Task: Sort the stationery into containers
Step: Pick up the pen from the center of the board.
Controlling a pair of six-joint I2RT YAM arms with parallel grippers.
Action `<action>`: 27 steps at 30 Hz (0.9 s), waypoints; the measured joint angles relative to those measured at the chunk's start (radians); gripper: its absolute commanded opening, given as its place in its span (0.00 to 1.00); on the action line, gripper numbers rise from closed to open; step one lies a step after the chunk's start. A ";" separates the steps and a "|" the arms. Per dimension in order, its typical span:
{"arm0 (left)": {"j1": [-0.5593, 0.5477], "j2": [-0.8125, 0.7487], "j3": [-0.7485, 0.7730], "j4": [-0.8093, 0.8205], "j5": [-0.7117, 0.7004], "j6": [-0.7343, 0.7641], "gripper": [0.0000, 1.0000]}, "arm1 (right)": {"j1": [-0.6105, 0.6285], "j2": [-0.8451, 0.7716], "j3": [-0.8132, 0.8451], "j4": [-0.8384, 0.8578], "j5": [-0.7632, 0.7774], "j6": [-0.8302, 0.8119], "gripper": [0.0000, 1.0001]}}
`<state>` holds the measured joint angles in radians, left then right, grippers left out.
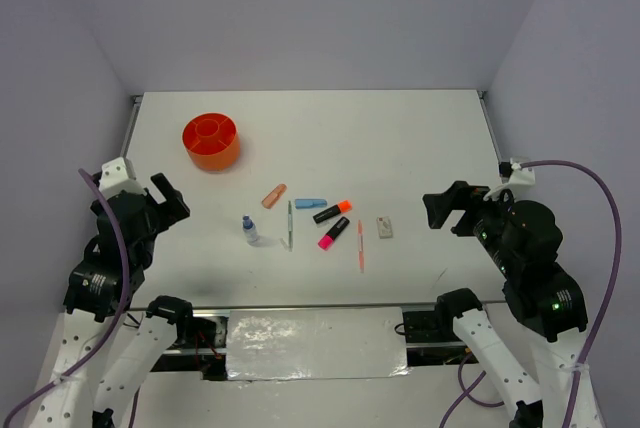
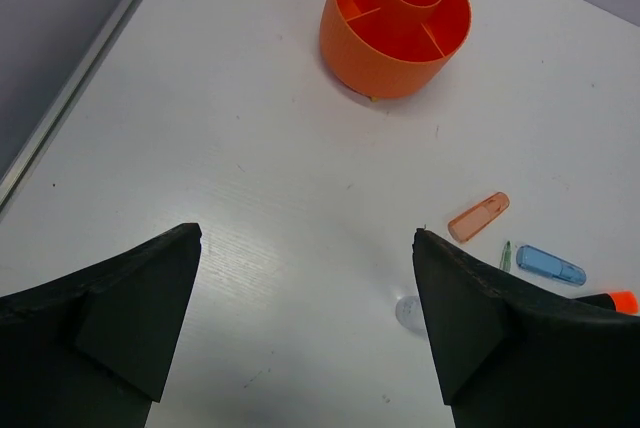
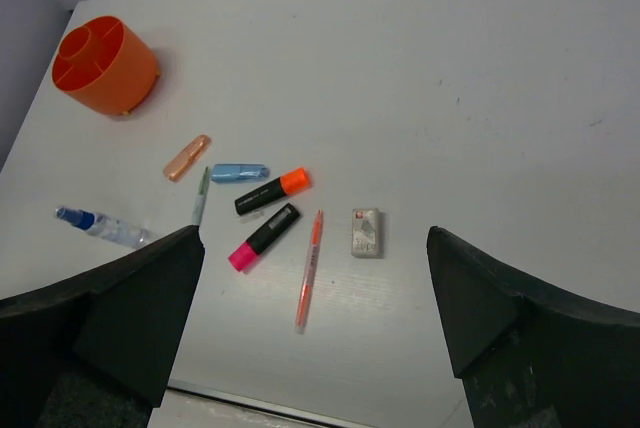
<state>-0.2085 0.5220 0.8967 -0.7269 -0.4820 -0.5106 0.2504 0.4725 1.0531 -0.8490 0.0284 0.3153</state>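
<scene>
The orange organiser [image 1: 211, 141] stands at the far left, empty in the left wrist view [image 2: 395, 23]. The stationery lies mid-table: salmon piece [image 1: 273, 195], light-blue piece [image 1: 310, 203], green pen [image 1: 290, 225], orange-capped highlighter [image 1: 332, 211], pink-capped highlighter [image 1: 333, 233], orange pen [image 1: 360, 245], beige eraser [image 1: 384, 227] and blue-capped bottle [image 1: 249, 230]. My left gripper [image 1: 165, 198] is open and empty, left of the bottle. My right gripper [image 1: 445, 210] is open and empty, right of the eraser [image 3: 367, 232]. Both hover above the table.
The white table [image 1: 400, 148] has a raised rim along its left edge [image 1: 130, 133] and right edge [image 1: 490, 128]. Grey walls close in the back and both sides. A metal strip [image 1: 310, 333] runs along the near edge between the arm bases.
</scene>
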 measured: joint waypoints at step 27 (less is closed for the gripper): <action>-0.021 0.053 0.000 -0.016 -0.047 -0.036 0.99 | 0.458 0.781 -0.056 0.146 0.217 0.161 0.81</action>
<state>-0.2295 0.5755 0.8967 -0.7433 -0.5289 -0.5468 0.7082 1.2537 0.9974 -0.7025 0.2455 0.4763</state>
